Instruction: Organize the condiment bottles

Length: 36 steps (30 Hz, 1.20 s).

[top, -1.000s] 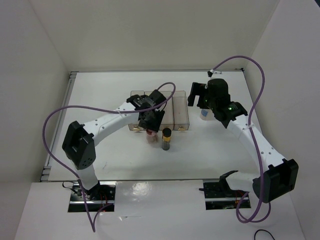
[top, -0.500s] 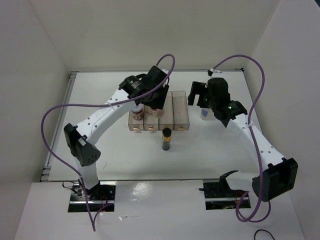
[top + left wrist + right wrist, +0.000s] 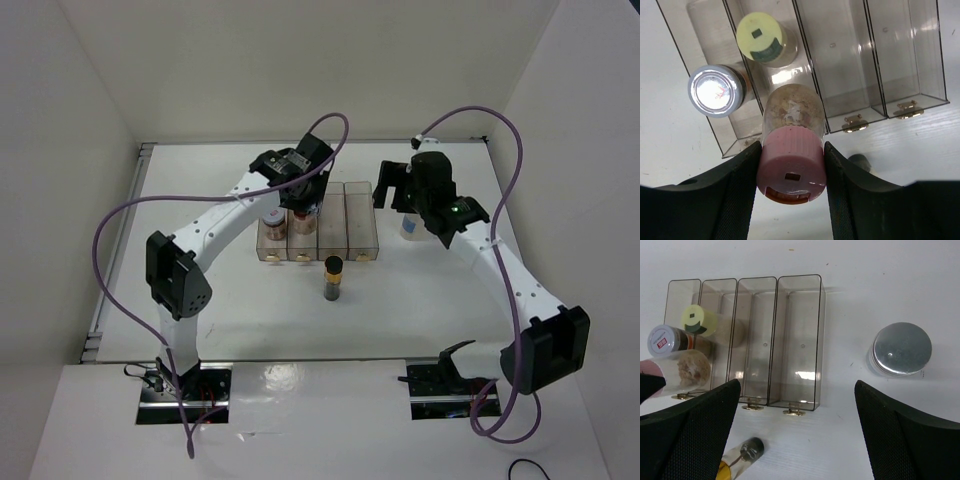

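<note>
Rack (image 3: 910, 102) holds grey-lidded jar (image 3: 715, 90), yellow-lidded jar (image 3: 759, 34); left claw (image 3: 791, 155) clasps pink-lidded jar (image 3: 792, 112); right claw (image 3: 796, 390) gapes.

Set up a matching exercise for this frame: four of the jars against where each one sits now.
Things: 1 pink-lidded jar; 2 yellow-green-lidded jar; 3 slim dark bottle; 4 grey-capped clear jar.
Places: A on the table, right of the rack; B in the left pincer; C on the table, at the rack's near side; D inside a rack compartment.
Pairs: 1-B, 2-D, 3-C, 4-A.

Bright even light, soft shadows, mostly sharp
</note>
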Motion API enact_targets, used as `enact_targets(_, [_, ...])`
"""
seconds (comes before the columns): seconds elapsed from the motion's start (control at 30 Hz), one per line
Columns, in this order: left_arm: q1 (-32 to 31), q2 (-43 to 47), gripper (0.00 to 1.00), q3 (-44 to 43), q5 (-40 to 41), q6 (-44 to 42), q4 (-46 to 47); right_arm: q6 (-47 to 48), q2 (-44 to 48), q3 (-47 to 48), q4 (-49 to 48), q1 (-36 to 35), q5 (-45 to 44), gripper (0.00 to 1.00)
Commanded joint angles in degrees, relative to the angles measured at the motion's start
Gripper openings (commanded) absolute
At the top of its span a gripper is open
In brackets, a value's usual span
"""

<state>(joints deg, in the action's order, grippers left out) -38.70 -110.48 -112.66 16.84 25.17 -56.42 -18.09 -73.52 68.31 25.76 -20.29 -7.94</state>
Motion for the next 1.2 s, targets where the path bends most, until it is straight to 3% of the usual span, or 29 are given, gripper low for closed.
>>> enact_targets(0.0, [1.08,-0.44,0.42,-0.01,-0.22,-1.61,3.34,1.47,-1.36,3.14,-1.59,0.43,0.30,0.99])
enact_targets(0.63, [3.28,-4.66,0.42,5.43,-3.48,-1.61,7.56,4.99,-4.36,9.29,-0.53,0.43,7.86,0.99])
enact_targets(1.07, [3.81,-5.72,0.54,10.97,-3.48,-1.61,10.72,4.99,-0.49,0.08,-1.14,0.43,10.93,0.99])
enact_targets(1.17, [3.81,-5.72,0.60,12.20,-3.48,-1.09,11.25,4.46,0.04,-1.08,-1.85,-0.79,10.93,0.99])
